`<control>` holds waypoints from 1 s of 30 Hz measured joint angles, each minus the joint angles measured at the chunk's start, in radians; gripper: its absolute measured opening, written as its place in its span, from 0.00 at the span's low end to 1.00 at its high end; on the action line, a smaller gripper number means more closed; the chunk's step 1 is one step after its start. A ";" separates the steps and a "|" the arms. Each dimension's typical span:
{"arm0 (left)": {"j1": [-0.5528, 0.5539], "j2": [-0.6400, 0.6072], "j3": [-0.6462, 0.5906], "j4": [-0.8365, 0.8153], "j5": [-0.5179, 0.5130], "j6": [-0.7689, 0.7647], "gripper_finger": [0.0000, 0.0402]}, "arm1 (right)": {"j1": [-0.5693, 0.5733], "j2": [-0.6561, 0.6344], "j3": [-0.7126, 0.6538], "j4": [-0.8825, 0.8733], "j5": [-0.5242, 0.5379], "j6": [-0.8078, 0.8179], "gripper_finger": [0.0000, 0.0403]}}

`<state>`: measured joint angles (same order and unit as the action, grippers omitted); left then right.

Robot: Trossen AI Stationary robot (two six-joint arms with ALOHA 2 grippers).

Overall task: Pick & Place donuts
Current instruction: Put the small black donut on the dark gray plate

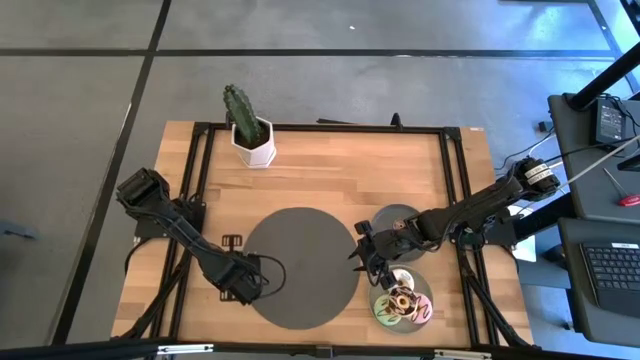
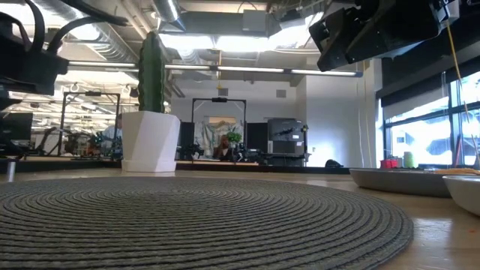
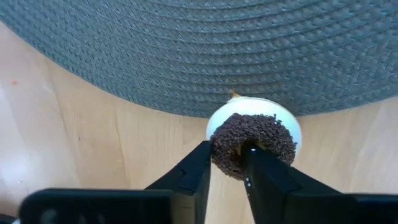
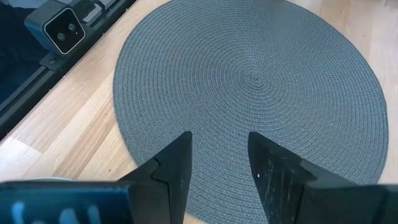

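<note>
L gripper (image 3: 225, 163) sat just off the mat (image 3: 205, 43) edge, fingers straddling one side of the choc-sprinkled donut (image 3: 254, 142), one inside the hole, one outside; jaws part-closed, grip not certain. Donut lay flat on wood beside mat. R gripper (image 4: 217, 155) open, empty, above mat's far side; more donuts (image 1: 402, 303) on plate (image 1: 427, 296) beyond

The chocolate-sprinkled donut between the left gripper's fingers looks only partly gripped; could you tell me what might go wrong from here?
1. The left gripper pinches only one side of the chocolate-sprinkled donut, so the ring could twist or slip out when lifted.
2. It sits on the bare wood beside the round woven mat; dragging it could snag on the mat's edge.
3. The right gripper hangs open over the same mat, so the arms could crowd each other.
</note>
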<state>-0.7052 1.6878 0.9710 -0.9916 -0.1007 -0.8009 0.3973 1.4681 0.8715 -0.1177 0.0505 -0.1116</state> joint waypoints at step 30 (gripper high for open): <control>0.498 0.039 0.198 0.458 0.023 0.210 0.01 | -0.021 -0.205 0.000 -0.299 -0.045 0.142 0.39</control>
<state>-0.2070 1.7267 1.1690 -0.5332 -0.0777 -0.5910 0.3767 1.2635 0.8719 -0.4164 0.0051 0.0302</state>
